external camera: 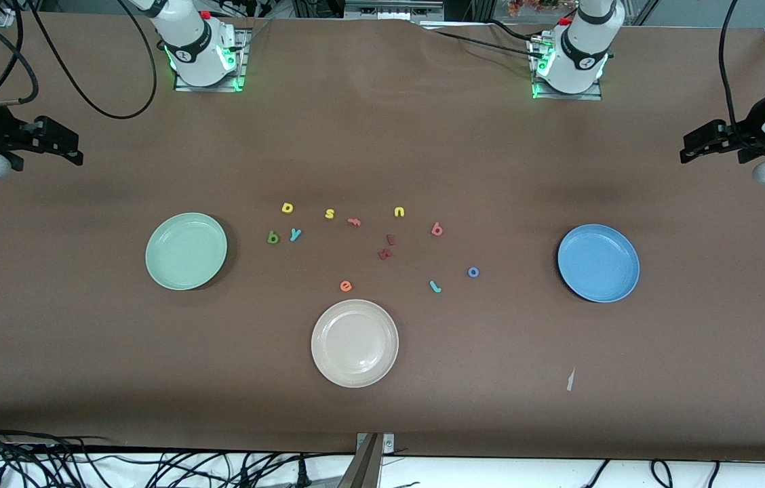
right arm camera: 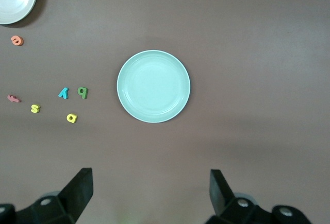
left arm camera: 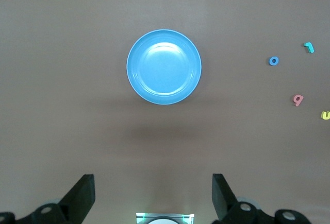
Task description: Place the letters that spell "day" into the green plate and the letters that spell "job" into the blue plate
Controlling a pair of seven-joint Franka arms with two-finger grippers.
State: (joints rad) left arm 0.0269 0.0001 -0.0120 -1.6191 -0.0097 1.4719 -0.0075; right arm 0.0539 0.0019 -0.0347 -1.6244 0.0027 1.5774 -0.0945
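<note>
Nothing sorted yet: green plate (external camera: pixel 186 251) and blue plate (external camera: pixel 598 263) both bare.

Cream plate (external camera: pixel 355 343) as landmark: yellow "a" (external camera: pixel 287 208), dark green letter (external camera: pixel 273 237) and teal "y" (external camera: pixel 296 234) farther from the camera, toward the green plate; teal "j" (external camera: pixel 435 287), blue "o" (external camera: pixel 473 272) and pink "b" (external camera: pixel 437 230) toward the blue plate.

Probably light, thin, soft foam lying flat; best pinched across the edges, straight down.

Left gripper (left arm camera: pixel 153 195) spread wide, waiting over the blue plate's end of the table. Right gripper (right arm camera: pixel 151 193) likewise, by the green plate's end.

A wide brown desk (external camera: pixel 382 420) fills the room under even light, black cables (external camera: pixel 84 468) tangled along its near edge over a white floor strip (external camera: pixel 525 474).
</note>
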